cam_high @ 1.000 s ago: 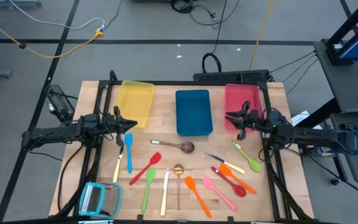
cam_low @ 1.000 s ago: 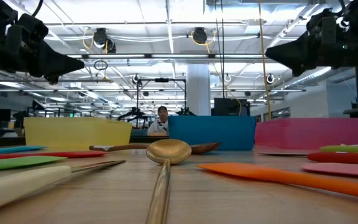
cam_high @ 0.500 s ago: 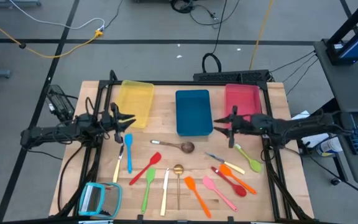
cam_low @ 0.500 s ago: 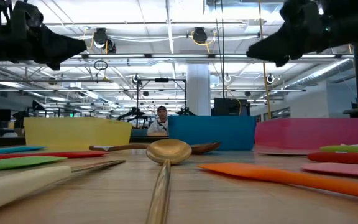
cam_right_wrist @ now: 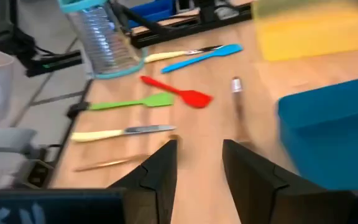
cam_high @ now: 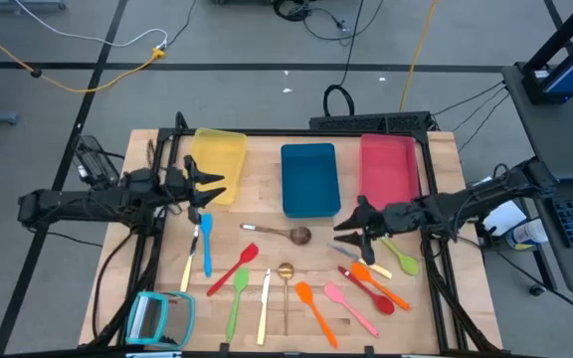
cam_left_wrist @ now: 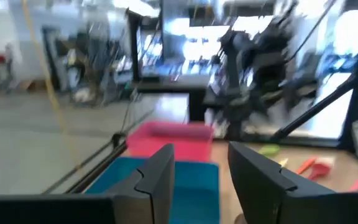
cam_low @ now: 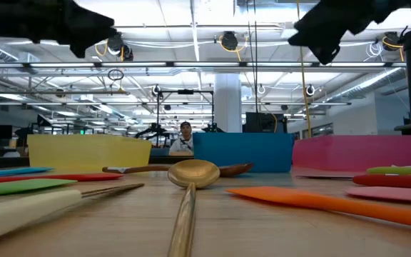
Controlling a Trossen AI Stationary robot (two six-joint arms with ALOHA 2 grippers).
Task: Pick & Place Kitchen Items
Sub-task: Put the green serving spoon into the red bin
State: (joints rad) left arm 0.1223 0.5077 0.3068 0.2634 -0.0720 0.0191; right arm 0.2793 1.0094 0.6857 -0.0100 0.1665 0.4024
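Observation:
Several coloured plastic utensils and spoons lie flat on the wooden table: a brown spoon [cam_high: 286, 234], blue spatula [cam_high: 207, 244], red spatula [cam_high: 235, 267], green spatula [cam_high: 237, 296], gold spoon [cam_high: 285, 286], orange spatula [cam_high: 314, 308], pink spatula [cam_high: 351, 306] and green spoon [cam_high: 398, 254]. My left gripper [cam_high: 215, 185] hovers open beside the yellow tray [cam_high: 217, 159], pointing level across the table [cam_left_wrist: 201, 180]. My right gripper [cam_high: 342, 235] hovers open above the bare wood right of the brown spoon, tipped slightly down [cam_right_wrist: 199, 168]. Neither holds anything.
A blue tray [cam_high: 309, 179] and a pink tray [cam_high: 386, 167] stand at the far side beside the yellow one. A clear container with a teal rim lies at the near left corner. A black frame edges the table. Cables run across the floor beyond.
My left gripper has risen beside the yellow tray and opened. My right gripper has swung from over the pink tray toward the table's near edge and middle, rising and turning to point across the utensils. No utensil has moved.

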